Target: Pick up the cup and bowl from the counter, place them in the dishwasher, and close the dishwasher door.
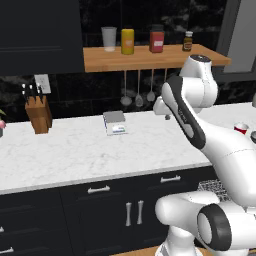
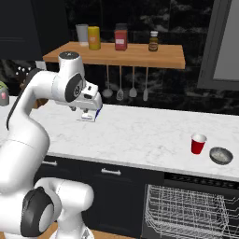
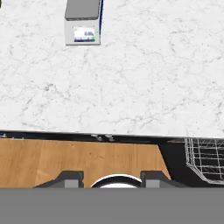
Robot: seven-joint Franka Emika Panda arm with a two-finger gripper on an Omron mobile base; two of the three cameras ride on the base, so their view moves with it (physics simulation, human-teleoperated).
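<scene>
While the scale display glows, digits blur unreadably

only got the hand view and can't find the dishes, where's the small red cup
observer: The small red cup stands upright on the white marble counter, well off to the right of the claw.
operator: and the bowl
observer: The small grey metal bowl sits just right of the cup, apart from it, near the counter's front edge.
operator: what's under them
observer: The dishwasher's silver wire rack lies directly below that stretch of counter.
</scene>
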